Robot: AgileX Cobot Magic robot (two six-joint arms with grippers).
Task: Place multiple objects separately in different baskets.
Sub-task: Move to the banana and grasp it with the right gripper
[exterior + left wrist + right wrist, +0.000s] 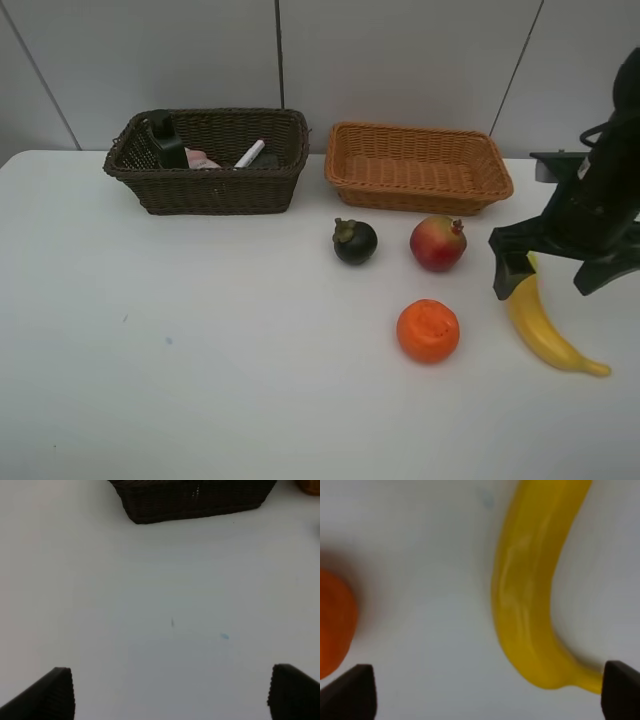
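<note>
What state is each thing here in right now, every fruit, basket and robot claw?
Dark basket: holds a dark bottle, a pink bottle and a marker.
Tan basket: nothing visible inside.
Mangosteen: loose on the table.
Red fruit: loose on the table.
Orange: loose on the table.
Banana: lying on the table, not gripped.
Right gripper: open, jaws either side of the banana.
Left gripper: open, holding nothing.

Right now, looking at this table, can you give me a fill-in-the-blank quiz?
The white marker lies in the ____ brown basket. The round fruit directly right of the mangosteen is coloured ____. The open right gripper is poised over the ____. Exactly ____ fruits lie on the table.
Missing words: dark, red, banana, four.
</note>
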